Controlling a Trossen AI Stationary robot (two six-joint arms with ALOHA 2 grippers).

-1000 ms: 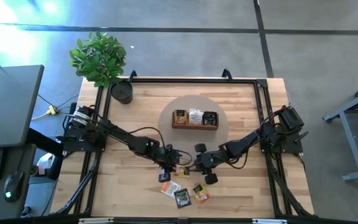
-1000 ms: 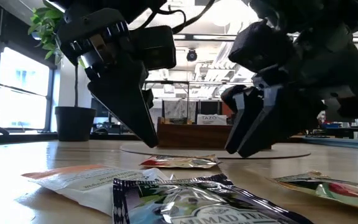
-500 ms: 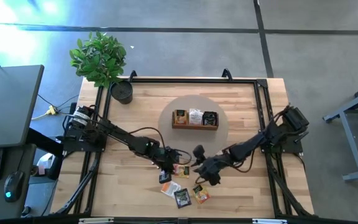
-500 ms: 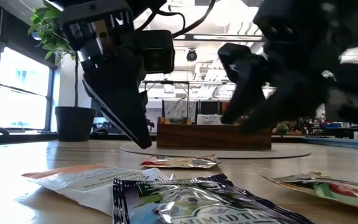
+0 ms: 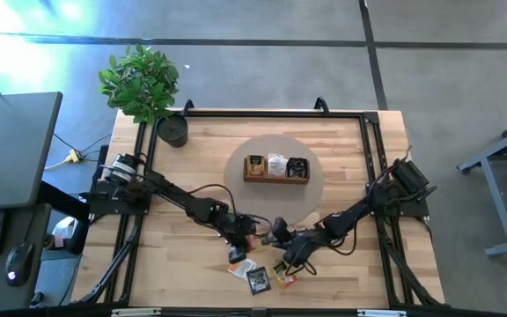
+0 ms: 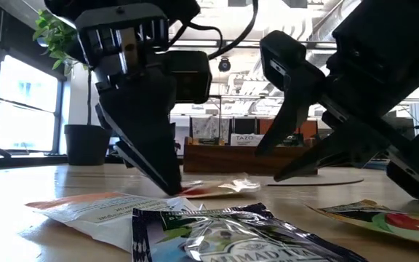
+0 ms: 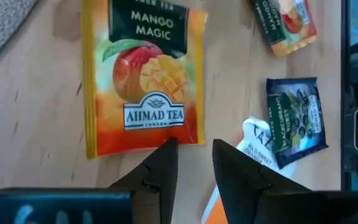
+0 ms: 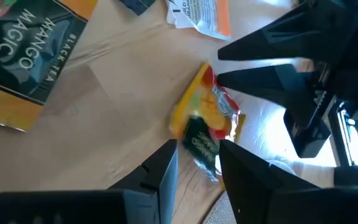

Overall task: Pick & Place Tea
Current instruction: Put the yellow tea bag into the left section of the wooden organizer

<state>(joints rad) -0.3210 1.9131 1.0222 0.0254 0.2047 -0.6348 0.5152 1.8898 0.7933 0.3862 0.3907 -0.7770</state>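
Tea packet (image 7: 143,87) | "AHMAD TEA", "MANGO MAGIC"; beside left end effector (image 7: 191,163)

glossy foil-like tea packets (image 6: 217,236) lie on a smooth pale wood table (image 5: 341,185).

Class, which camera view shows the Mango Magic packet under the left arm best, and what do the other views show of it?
The left wrist view: the Mango Magic packet lies flat, label readable. The right wrist view shows it crumpled and foreshortened. The low view shows only its thin edge by the left gripper. The high view shows a small orange patch.
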